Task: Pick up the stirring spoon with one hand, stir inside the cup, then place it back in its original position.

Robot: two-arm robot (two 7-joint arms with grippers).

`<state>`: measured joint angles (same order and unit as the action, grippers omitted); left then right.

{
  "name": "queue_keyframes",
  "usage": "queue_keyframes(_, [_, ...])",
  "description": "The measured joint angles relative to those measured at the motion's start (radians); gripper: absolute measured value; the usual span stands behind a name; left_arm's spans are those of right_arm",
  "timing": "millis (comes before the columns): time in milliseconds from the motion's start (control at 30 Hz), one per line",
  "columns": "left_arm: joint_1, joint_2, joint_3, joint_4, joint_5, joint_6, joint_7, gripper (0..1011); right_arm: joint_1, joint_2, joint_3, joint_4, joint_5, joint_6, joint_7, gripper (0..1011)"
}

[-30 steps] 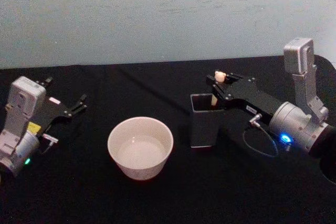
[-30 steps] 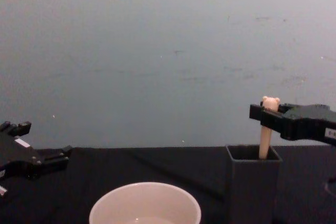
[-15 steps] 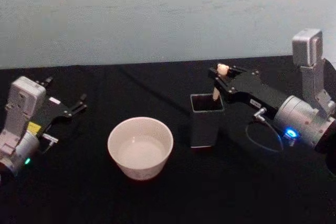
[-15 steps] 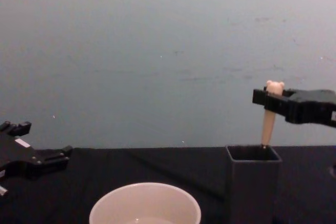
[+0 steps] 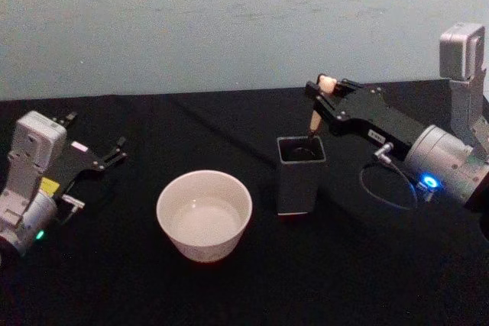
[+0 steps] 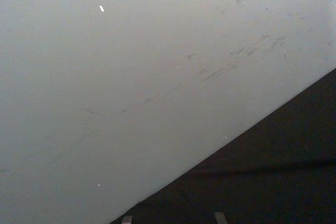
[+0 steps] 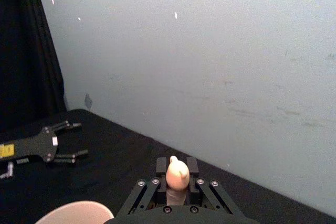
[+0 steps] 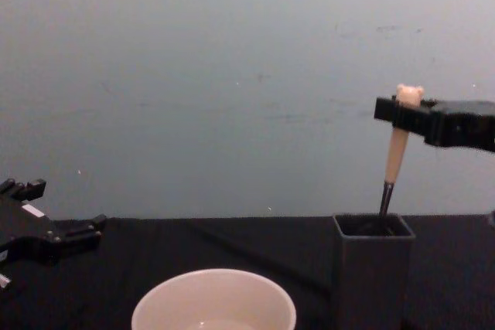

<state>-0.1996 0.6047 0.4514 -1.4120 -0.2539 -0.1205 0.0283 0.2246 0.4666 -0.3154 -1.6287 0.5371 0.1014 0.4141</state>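
My right gripper (image 5: 325, 89) (image 8: 405, 110) (image 7: 177, 183) is shut on the stirring spoon (image 8: 397, 152) just under its bear head, holding it upright above the dark grey square holder (image 5: 298, 175) (image 8: 372, 268). The cream handle (image 5: 315, 121) and thin metal neck show above the holder's mouth; the bowl is hidden inside. The cream-white cup (image 5: 204, 214) (image 8: 213, 301) stands on the black table to the left of the holder, apart from it. My left gripper (image 5: 95, 150) (image 8: 58, 222) rests open at the far left, nothing in it.
A black cloth (image 5: 252, 288) covers the table, with a pale wall (image 8: 232, 75) behind it. A cable loop (image 5: 382, 188) hangs from the right wrist near the holder. Free room lies between cup and left arm.
The right gripper has risen with the spoon, drawing the handle and metal neck up out of the holder. The left arm has not moved.
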Motion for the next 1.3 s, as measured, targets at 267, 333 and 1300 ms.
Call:
queue_keyframes(267, [0.0,0.0,0.0,0.0,0.0,0.0,0.0,1001,0.012,0.003,0.007,-0.031,0.025,-0.004,-0.009,215])
queue_keyframes(333, [0.0,0.0,0.0,0.0,0.0,0.0,0.0,1001,0.015,0.003,0.008,-0.036,0.027,-0.006,-0.011,215])
queue_keyframes(1300, [0.0,0.0,0.0,0.0,0.0,0.0,0.0,1001,0.082,-0.025,-0.105,-0.041,0.047,0.005,0.018,216])
